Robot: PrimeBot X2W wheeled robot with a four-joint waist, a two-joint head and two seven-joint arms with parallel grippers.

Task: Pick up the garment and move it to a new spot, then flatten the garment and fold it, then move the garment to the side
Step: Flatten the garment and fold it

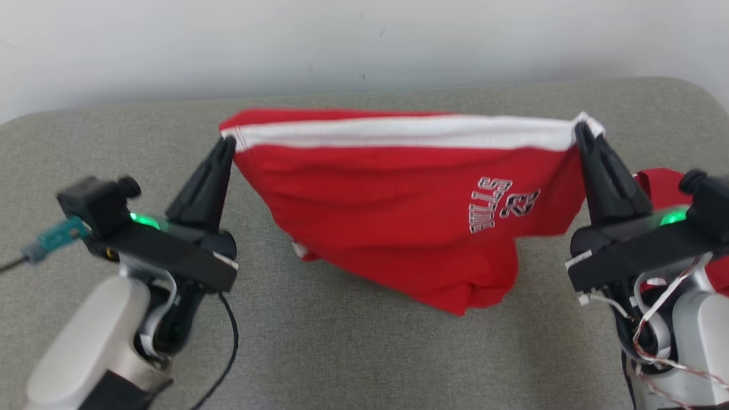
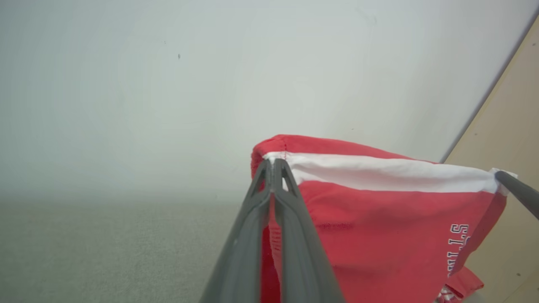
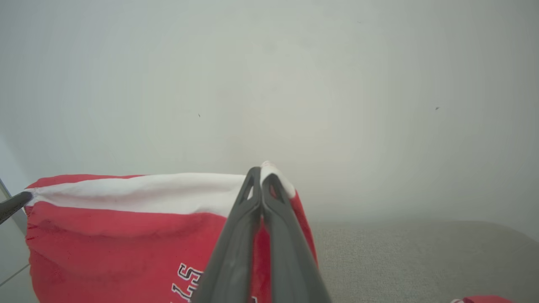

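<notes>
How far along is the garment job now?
Done: pickup. In hand: the red cloth garment with a white band hangs stretched between the left fingers and right fingers, each shut on a top corner. Left: flattening it on the grey fabric surface, folding, moving aside.

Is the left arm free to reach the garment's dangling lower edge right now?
Probably not: the left fingers are clamped on a top corner of the garment, holding it up with the right fingers.

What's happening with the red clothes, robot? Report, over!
Left gripper shut on one top corner, right gripper shut on the other. Red garment stretched between them, bottom sagging low over grey cushion. Black cable by left arm, clear of cloth.
</notes>
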